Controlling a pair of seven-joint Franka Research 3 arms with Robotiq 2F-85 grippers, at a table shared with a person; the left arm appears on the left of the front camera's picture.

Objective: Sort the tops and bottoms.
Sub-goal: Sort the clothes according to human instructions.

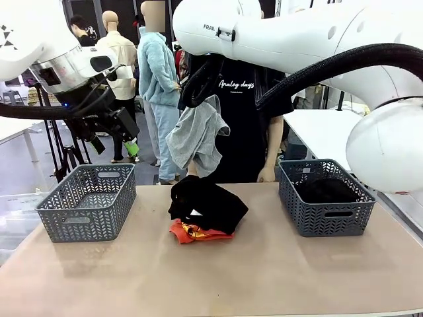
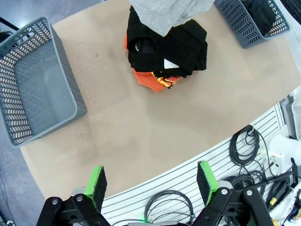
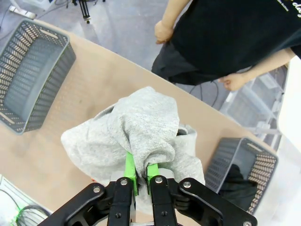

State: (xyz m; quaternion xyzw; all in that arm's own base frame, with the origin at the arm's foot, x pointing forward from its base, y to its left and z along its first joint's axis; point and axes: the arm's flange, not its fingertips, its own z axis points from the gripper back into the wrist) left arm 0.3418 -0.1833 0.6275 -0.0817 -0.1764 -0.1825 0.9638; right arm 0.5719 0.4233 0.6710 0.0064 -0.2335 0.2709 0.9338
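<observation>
At upper centre of the front view, the light grey soft cloth top (image 1: 195,135) is held up in the air by the right gripper (image 3: 140,170), well above the bench (image 1: 277,277). The green-padded fingers (image 3: 130,170) are pinched narrow on a fold of the grey cloth, and the rest is hung down in loose folds.

Below it, at frame centre, a pile of two garments is seen on the bench. A plain black soft cloth garment with a small white label (image 1: 210,200) is laid on top of an orange-red cloth top with a small yellow print (image 1: 188,232), whose edge is shown at the pile's lower left. The grey top's lowest fold is hung just over the black garment; whether they touch cannot be told.

At frame left a grey plastic lattice basket (image 1: 79,221) is stood on the bench, its bare floor seen from the left wrist. At frame right a matching grey lattice basket (image 1: 330,221) is stood, with a second black cloth garment (image 1: 327,190) laid in it.

The left gripper (image 2: 150,175) is held high at upper left, fingers spread wide.

Beyond the far bench edge a person in a black T-shirt lettered "Analog days" (image 1: 241,112) is stood, arms down at the sides.
</observation>
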